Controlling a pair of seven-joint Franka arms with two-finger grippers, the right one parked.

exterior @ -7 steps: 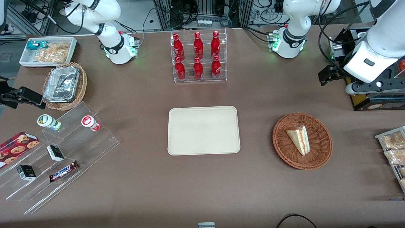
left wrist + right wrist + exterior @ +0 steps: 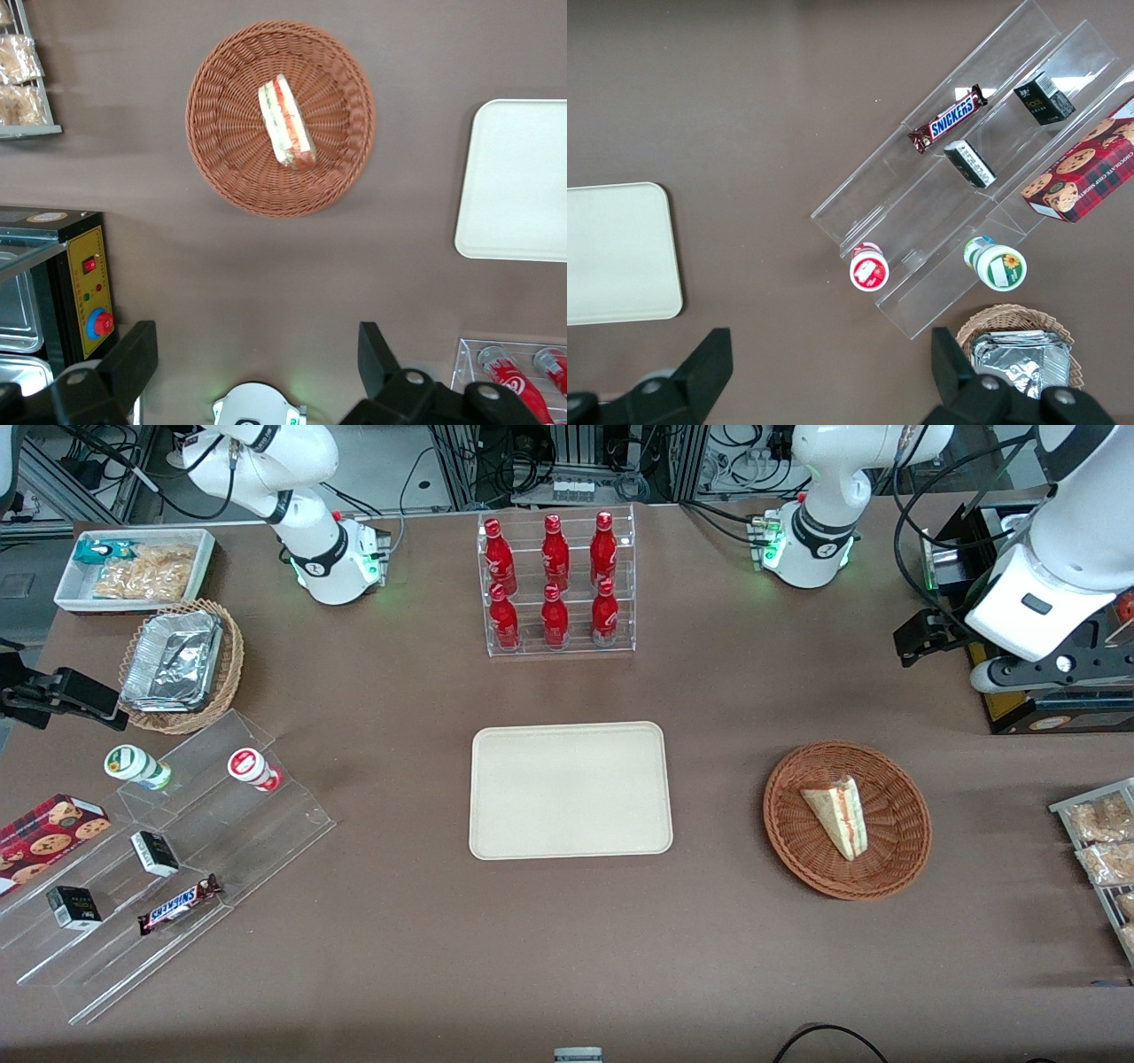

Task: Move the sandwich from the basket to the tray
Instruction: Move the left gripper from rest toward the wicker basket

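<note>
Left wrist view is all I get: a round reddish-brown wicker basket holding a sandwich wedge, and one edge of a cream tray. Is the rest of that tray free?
Observer: Yes. The front view shows the whole flat cream-beige rectangular tray, and nothing lies on it.
Operator: Where is the tool, seen from there?
Observer: The open two-finger tool hangs farther from the front camera than the round reddish-brown wicker basket, toward the working arm's end of the table. It is not over the triangular white-bread sandwich.
Operator: And the red things I glimpse?
Observer: Six red bottles stand in a clear acrylic rack, farther from the front camera than the tray.
</note>
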